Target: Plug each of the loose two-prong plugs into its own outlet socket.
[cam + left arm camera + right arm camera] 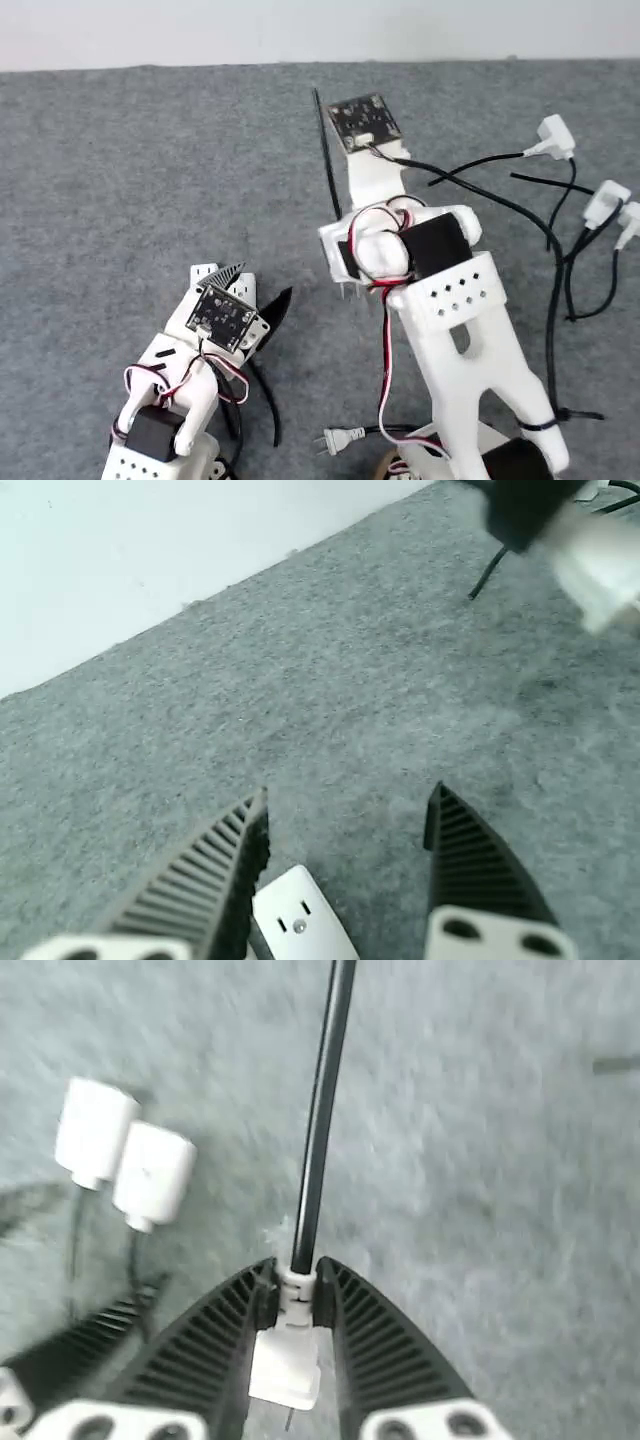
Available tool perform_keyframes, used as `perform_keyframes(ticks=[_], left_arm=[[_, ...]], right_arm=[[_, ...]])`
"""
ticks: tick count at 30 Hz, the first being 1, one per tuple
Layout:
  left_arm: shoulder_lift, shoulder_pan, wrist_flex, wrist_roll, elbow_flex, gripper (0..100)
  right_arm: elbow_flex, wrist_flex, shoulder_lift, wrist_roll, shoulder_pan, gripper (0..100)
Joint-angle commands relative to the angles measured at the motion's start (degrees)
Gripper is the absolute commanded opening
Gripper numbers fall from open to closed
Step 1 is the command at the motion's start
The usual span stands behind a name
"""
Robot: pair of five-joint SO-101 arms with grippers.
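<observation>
**Fig. Plug in the jaws, socket unsecured: where insertion may fail**

The right gripper (295, 1272) is pinched on a white two-prong plug (285, 1355). Its black cord (320, 1110) runs out past the fingertips and its prongs point back toward the wrist. The left gripper (350, 800) stands spread above the grey carpet (350, 680). A white outlet socket (298, 920) lies between its fingers, close beside one, ungripped. A second loose plug (340, 438) lies near the right arm's base. White cord-end blocks (605, 205) lie near one another at the far side (probably sockets; their faces cannot be made out).

Likely failures:
- **Pivoting:** the hold is narrow, so the plug may turn in the jaws once the prongs meet resistance, and the stiff cord adds leverage.
- **Sliding:** unless clamped first, the socket would probably skid over the carpet rather than accept the prongs.
- **Misalignment:** the prongs do not face the socket, and a poor turn may jam them against its face instead of the slots.
</observation>
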State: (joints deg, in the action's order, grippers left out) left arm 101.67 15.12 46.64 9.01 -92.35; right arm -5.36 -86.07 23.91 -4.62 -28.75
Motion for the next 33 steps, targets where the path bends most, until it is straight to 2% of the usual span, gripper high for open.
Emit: perform_keyframes(ticks=[1, 4, 8, 13, 16, 24, 33], left_arm=[[-0.09, 0.35, -1.14, -0.35, 1.54, 24], [-0.09, 0.44, -0.97, -0.35, 2.42, 25], [-0.09, 1.23, 3.25, -0.53, 7.25, 25], [-0.09, 9.76, 8.18, -0.35, 12.44, 24], [-0.09, 11.78, 9.93, 2.29, 13.49, 25], [-0.09, 11.87, 15.82, 3.52, 21.67, 25], [-0.09, 11.78, 13.98, 3.34, 22.02, 25]], right_arm=[[3.96, 2.33, 0.48, -0.26, -3.03, 0.9], [3.78, 4.44, 0.48, -0.26, -3.74, 0.9], [3.78, 6.2, 0.57, 0.18, -3.82, 0.9], [3.78, 6.2, 0.75, 4.75, -5.85, 0.9], [3.87, 5.93, 1.19, 4.92, -5.85, 0.9], [3.96, 4.79, 1.8, 5.01, -6.02, 0.9], [3.78, -1.1, 7.52, 5.1, -6.02, 0.9]])
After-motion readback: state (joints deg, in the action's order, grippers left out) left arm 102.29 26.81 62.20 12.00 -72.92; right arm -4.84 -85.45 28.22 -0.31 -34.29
